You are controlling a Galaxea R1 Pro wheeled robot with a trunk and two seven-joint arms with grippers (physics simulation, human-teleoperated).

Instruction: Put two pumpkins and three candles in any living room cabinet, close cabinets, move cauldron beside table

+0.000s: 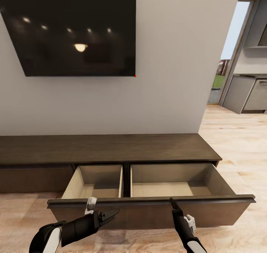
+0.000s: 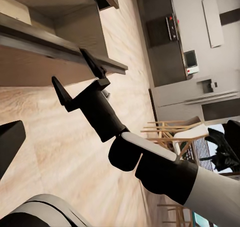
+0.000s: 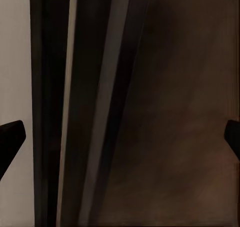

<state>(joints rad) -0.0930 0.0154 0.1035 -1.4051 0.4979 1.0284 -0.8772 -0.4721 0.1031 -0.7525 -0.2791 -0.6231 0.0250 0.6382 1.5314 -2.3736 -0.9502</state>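
Observation:
The long, low dark-brown cabinet (image 1: pixel 111 149) runs along the wall under a television. Its wide drawer (image 1: pixel 167 189) is pulled out, and both pale wood compartments have nothing in them. My right gripper (image 1: pixel 172 201) is open at the top edge of the drawer front (image 1: pixel 148 213). The left wrist view shows that right gripper (image 2: pixel 72 72) with its fingers spread beside the edge. In the right wrist view the edge (image 3: pixel 100 107) runs between them. My left gripper (image 1: pixel 110 213) is open and holds nothing, low in front of the drawer's left half. The pumpkins, candles, cauldron and table are out of view.
A black television (image 1: pixel 74 30) hangs on the grey wall above the cabinet. A doorway at the right leads to grey kitchen cabinets (image 1: pixel 246 93). Pale wood floor (image 1: pixel 237 145) spreads to the right of the cabinet. Wooden chairs (image 2: pixel 175 132) stand behind me.

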